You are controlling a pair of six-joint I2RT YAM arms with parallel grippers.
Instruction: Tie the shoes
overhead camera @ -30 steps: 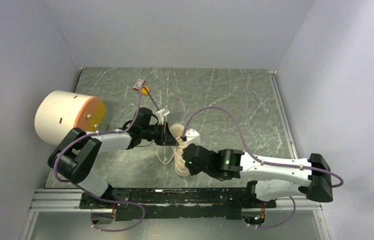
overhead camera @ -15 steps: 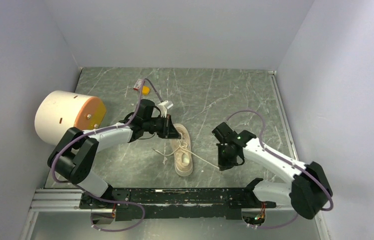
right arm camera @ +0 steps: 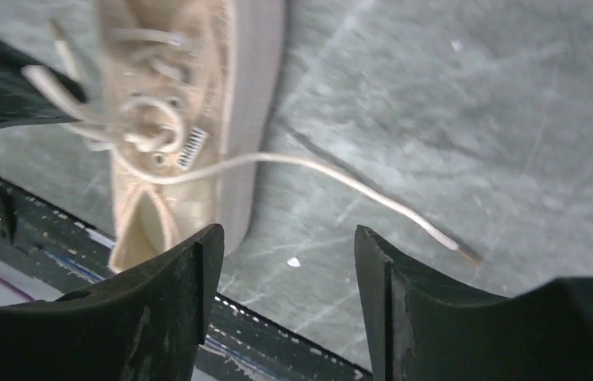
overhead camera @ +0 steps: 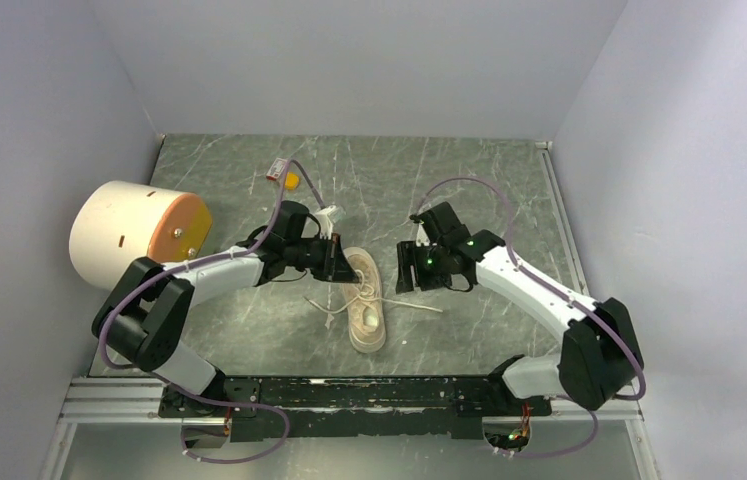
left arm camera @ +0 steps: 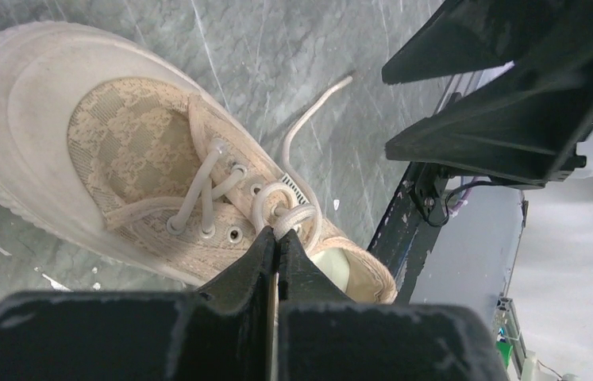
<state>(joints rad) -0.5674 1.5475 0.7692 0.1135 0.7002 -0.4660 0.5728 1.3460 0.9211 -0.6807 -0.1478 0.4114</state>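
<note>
The grey-green marbled surface (overhead camera: pixel 509 200) carries everything, with the arms' black base rail (overhead camera: pixel 349 395) along its near edge. The biggest thing on it is a cream cylinder (overhead camera: pixel 134 233) with an orange end face, lying on its side at the left edge.

The sneaker (overhead camera: pixel 367 318) sits sole down near the middle, between the two arms and well apart from the cylinder. Its long axis runs near to far, leaning slightly. The heel opening faces the base rail and the toe faces the back wall.

From above, the toe end is partly hidden by the left end effector (overhead camera: pixel 341 264). It is clenched over the upper eyelets, and a loop of the laces (left arm camera: pixel 202 190) runs into the seam between its tips. Whether that loop is knotted cannot be told.

The right end effector (right arm camera: pixel 286 238) is released and grasps nothing, just right of the shoe without touching it. In its own view the sneaker is blurred and the toe is cut off at the top edge.

One free lace end (right arm camera: pixel 356 186) trails right across the surface, and another strand lies left of the shoe. A small orange object (overhead camera: pixel 291 181) with a tag lies far back, behind the left arm.
</note>
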